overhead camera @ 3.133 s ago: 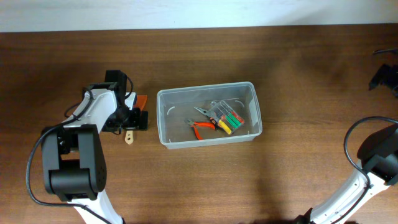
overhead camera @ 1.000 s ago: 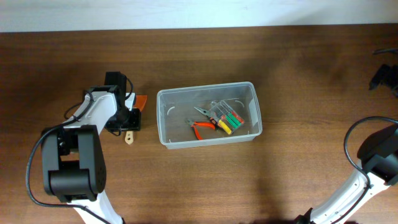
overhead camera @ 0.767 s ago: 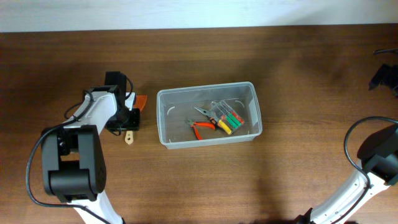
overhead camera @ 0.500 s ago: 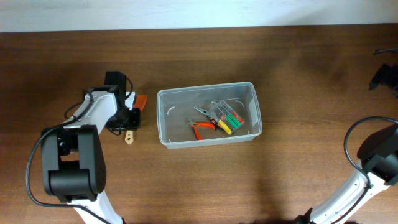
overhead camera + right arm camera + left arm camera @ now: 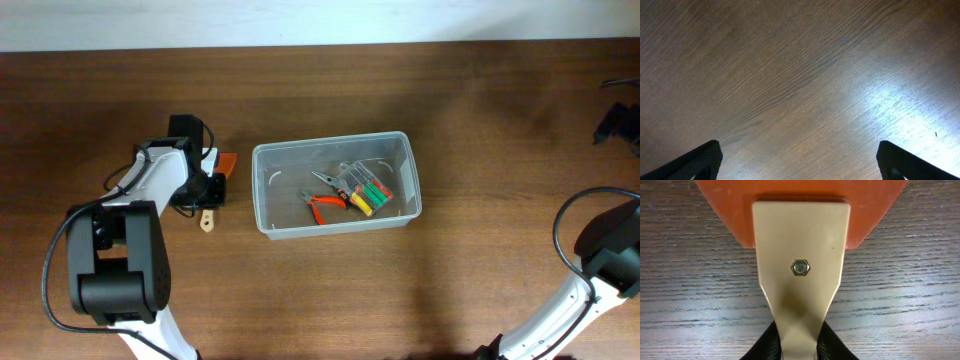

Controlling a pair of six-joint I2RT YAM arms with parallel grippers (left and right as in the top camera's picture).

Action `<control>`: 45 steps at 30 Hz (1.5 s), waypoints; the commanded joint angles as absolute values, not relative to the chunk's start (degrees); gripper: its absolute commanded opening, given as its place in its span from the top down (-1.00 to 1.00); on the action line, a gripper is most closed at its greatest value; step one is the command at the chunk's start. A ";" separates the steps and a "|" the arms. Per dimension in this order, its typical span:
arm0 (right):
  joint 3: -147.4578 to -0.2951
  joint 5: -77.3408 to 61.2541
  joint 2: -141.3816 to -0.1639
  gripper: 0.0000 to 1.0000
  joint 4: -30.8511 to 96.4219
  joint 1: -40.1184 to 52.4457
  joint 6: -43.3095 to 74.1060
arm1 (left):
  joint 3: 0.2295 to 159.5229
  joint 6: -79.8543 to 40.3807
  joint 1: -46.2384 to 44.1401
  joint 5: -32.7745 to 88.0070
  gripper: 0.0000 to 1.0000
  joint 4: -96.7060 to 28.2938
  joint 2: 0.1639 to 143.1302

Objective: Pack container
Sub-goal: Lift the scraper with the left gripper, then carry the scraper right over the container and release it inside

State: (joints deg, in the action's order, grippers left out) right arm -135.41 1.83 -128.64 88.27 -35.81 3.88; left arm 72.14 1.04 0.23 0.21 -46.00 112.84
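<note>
My left gripper (image 5: 799, 341) is clenched on the tan stem of the orange hand tool (image 5: 800, 255), left of the container (image 5: 330, 141). My right gripper (image 5: 799, 150) gapes wide, empty.

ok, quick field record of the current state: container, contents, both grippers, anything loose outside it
container: clear bin, mid-table, open top
inside: orange-handled pliers; clear case of coloured bits
outside: orange-and-tan tool, flat on the table, left of the container
left gripper: fingers closed on the tool's narrow tan end, not lifted
right gripper: open, holding nothing, over bare wood
</note>
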 commanded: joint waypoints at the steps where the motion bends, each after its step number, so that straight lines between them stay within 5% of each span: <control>1: -135.52 1.52 -127.70 -0.97 88.27 -35.53 4.14 | 70.59 1.23 0.21 2.92 0.61 -46.06 113.67; 14: -135.52 1.52 -127.70 -0.97 88.27 -35.53 4.14 | 71.85 1.26 0.21 3.70 0.71 -47.22 113.67; 45: -135.52 1.52 -127.70 -0.97 88.27 -35.53 4.14 | 102.00 4.60 -0.93 1.34 0.78 -67.40 112.42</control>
State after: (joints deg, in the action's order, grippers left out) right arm -135.41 1.80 -128.64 88.27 -35.81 3.90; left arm 97.78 1.87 0.01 1.48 -65.69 113.21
